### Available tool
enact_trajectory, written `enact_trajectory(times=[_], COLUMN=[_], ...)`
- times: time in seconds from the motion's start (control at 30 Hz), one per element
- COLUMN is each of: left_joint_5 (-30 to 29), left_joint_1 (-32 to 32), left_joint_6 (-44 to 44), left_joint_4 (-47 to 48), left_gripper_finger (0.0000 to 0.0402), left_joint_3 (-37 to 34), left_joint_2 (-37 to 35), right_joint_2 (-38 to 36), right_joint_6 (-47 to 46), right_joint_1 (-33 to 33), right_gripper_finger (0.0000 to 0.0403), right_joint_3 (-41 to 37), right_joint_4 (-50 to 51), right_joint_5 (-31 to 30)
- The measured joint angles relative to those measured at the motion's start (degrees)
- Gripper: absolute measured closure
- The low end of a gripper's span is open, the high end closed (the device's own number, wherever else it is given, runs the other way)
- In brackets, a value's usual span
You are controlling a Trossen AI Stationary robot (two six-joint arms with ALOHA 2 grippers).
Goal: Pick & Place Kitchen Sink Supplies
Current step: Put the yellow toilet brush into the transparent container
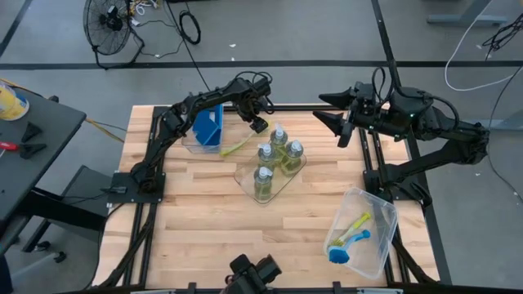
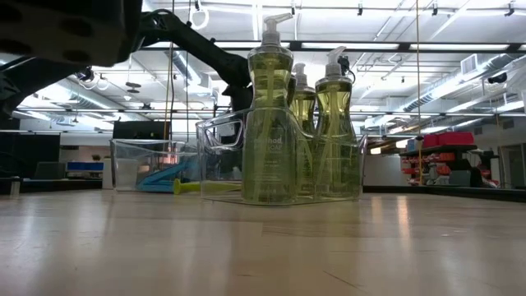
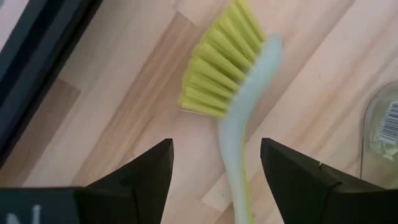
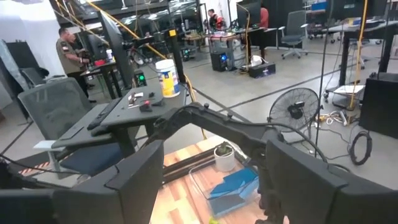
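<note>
Soap bottles in a clear tray at mid-table; label print cannot be read.

Beyond the tray, a yellow-green brush is seen lying on the wood between the spread fingers of the left gripper, ungripped. A blue plastic item is stood in a bin beside it. The right gripper is held wide open and empty over the far right edge. Two brushes are kept in the right-hand bin.
</note>
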State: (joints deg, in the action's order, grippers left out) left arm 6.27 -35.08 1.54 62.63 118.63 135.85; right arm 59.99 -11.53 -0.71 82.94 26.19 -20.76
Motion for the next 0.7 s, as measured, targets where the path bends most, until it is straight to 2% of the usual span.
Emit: enact_trajectory(times=[0.2, 0.43, 0.7], left_joint_5=[-0.7, 2.4, 5.2], left_joint_1=[0.0, 1.3, 1.9], left_joint_6=[0.5, 1.2, 5.4], left_joint_4=[-0.9, -0.6, -2.7], left_gripper_finger=[0.0154, 0.0154, 0.0154], left_joint_3=[0.0, 0.0, 0.0], left_joint_2=[0.7, 3.6, 3.7], right_joint_2=[0.0, 0.0, 0.0], right_joint_6=[0.0, -0.2, -0.4], right_joint_1=[0.0, 0.0, 0.0], right_gripper_finger=[0.0117, 0.0117, 0.0117], right_joint_3=[0.0, 0.0, 0.0], right_joint_4=[-0.1, -0.5, -1.2], right_joint_5=[0.0, -0.3, -0.3])
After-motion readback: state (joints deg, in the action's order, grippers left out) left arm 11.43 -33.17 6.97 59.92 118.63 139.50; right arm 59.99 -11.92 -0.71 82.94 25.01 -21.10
